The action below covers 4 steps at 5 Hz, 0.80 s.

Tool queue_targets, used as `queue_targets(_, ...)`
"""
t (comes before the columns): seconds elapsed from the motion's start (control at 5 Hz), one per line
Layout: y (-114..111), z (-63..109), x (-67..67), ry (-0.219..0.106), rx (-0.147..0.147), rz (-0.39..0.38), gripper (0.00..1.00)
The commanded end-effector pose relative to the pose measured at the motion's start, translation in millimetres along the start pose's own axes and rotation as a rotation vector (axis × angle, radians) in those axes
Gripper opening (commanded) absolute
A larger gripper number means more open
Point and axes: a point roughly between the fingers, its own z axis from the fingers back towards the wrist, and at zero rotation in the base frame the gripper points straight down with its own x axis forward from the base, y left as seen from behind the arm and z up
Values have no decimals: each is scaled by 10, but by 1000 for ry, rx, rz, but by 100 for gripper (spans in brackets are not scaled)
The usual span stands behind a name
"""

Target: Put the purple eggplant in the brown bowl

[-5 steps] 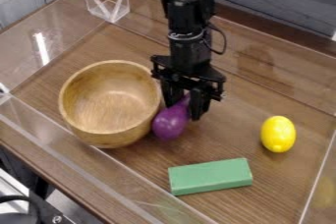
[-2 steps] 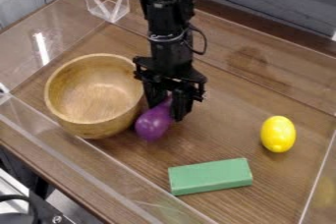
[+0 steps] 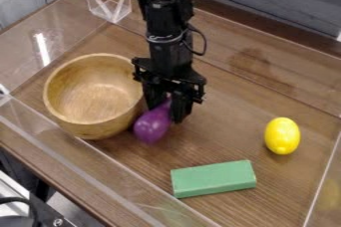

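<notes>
Pointing straight down, the gripper (image 3: 163, 112) is clamping its dark fingers on the top of the purple eggplant (image 3: 152, 125), which is sitting low at the table surface and pressing against the outer wall of the brown wooden bowl (image 3: 91, 95), on its right-hand side. The eggplant is not inside the bowl; it is resting just outside the thick rim.

Several things are looking risky from here. With the eggplant this low and already touching the bowl's side, any sideways travel is likely to shove the bowl along the wooden table (image 3: 253, 67) rather than carry the toy over the rim. The bowl is light enough, by my reading, to slide or tip. The eggplant's glossy, rounded skin is also offering a poor hold, so it may be slipping or rotating in the grip once it is lifted. The yellow lemon (image 3: 280, 135) and green rectangular block (image 3: 213, 178) are lying well apart and posing no obstruction.
</notes>
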Motion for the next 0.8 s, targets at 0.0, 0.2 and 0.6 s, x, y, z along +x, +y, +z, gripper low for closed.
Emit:
queue_targets(0.0, 21, 171, 18, -65, 5, 5, 0)
queue_targets(0.2, 30, 170, -3, -62, 2, 9, 0)
queue_targets(0.6, 44, 165, -43, -59, -4, 17, 0)
